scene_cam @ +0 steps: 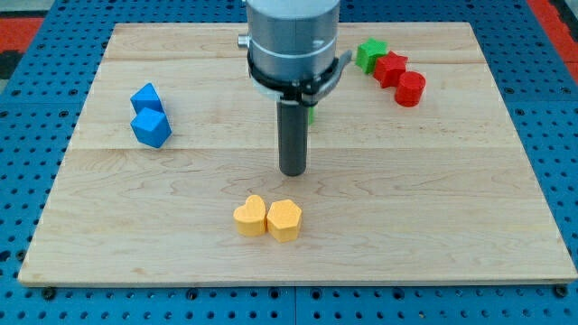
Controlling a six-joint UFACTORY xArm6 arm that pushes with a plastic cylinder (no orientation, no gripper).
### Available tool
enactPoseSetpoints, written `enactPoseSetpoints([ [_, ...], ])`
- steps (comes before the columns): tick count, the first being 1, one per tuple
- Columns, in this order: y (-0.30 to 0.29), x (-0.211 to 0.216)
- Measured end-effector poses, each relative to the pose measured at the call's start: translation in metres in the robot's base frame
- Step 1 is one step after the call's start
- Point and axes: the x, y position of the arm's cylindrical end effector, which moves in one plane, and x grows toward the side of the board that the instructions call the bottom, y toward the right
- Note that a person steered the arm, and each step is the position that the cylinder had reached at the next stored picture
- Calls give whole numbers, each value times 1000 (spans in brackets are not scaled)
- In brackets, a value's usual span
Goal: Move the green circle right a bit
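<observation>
**Eight blocks counted on the board, one nearly hidden behind the rod**

Two blue blocks sit at the view's left: a blue block (pixel 144 97) above and a blue cube (pixel 152 128) below, touching. Two yellow blocks lie near the view's bottom centre, side by side and touching: a yellow heart (pixel 250 216) and a yellow hexagon-like block (pixel 284 219). At the view's upper right are three in a touching diagonal row: a green star (pixel 369 54), a red star (pixel 391 69) and a red cylinder (pixel 410 88).

The eighth is the green circle (pixel 312 112). Only a thin green sliver shows at the rod's right edge, just under the arm's grey housing (pixel 293 41); its shape cannot be made out from here.

No containers are present; every block rests directly on the wooden board (pixel 452 199), which lies on a blue pegboard (pixel 27 72).

My tip (pixel 293 171) stands near the board's middle, above the yellow pair and apart from them, well apart from the blue pair and the red and green group. The green sliver sits higher in the view, behind the rod. There are no fingers to open or close: the arm ends in a plain dark rod and grasps nothing. The housing is cut off by the view's top.
</observation>
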Motion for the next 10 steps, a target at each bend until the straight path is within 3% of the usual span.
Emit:
enactPoseSetpoints([
  [3,-62,-74],
  [10,-62,-86],
])
